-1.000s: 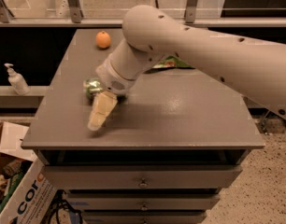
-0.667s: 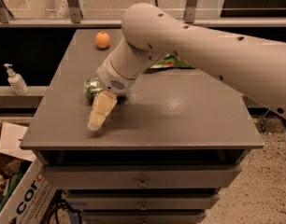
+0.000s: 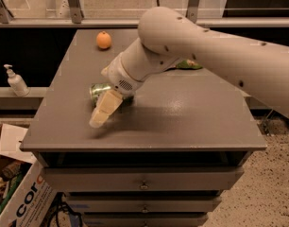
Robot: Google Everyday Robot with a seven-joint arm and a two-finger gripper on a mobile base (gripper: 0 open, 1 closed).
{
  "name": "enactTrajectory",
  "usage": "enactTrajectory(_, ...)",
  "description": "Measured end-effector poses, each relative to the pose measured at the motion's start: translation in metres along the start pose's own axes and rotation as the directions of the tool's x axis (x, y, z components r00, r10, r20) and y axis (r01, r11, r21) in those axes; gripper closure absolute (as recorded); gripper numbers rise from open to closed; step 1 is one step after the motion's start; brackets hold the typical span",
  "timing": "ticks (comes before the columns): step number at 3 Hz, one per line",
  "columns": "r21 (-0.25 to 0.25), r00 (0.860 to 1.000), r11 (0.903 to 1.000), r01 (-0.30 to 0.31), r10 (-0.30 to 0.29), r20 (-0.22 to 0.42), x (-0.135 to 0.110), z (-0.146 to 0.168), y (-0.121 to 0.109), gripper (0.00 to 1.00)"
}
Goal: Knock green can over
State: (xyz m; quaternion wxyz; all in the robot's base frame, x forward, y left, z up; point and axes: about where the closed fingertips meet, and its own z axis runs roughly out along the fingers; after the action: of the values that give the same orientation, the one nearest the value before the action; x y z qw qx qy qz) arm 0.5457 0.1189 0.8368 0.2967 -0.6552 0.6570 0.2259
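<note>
The green can (image 3: 99, 90) is small and shiny. It appears to lie on its side on the left part of the grey cabinet top (image 3: 182, 122). My gripper (image 3: 103, 113) is cream-coloured and points down and to the left. It sits right in front of the can, touching or almost touching it, and covers the can's right end. The thick white arm (image 3: 191, 46) reaches in from the right, above the top.
An orange (image 3: 103, 40) sits at the back left of the top. A green snack bag (image 3: 189, 64) peeks out behind the arm. A soap dispenser (image 3: 14, 81) stands on a ledge to the left. A cardboard box (image 3: 21, 197) is on the floor at lower left. Drawers are below the front edge.
The gripper has barely shifted by the can. The can has shifted slightly to the right.
</note>
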Motion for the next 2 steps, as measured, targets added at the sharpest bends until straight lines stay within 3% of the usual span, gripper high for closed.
enactTrajectory(1, 0.123, 0.985, 0.9917, -0.038, 0.016, 0.173, -0.0165, -0.0403, -0.0195, 0.00)
enactTrajectory(2, 0.136, 0.981, 0.9893, -0.053, 0.026, 0.195, -0.0165, -0.0481, -0.0209, 0.00)
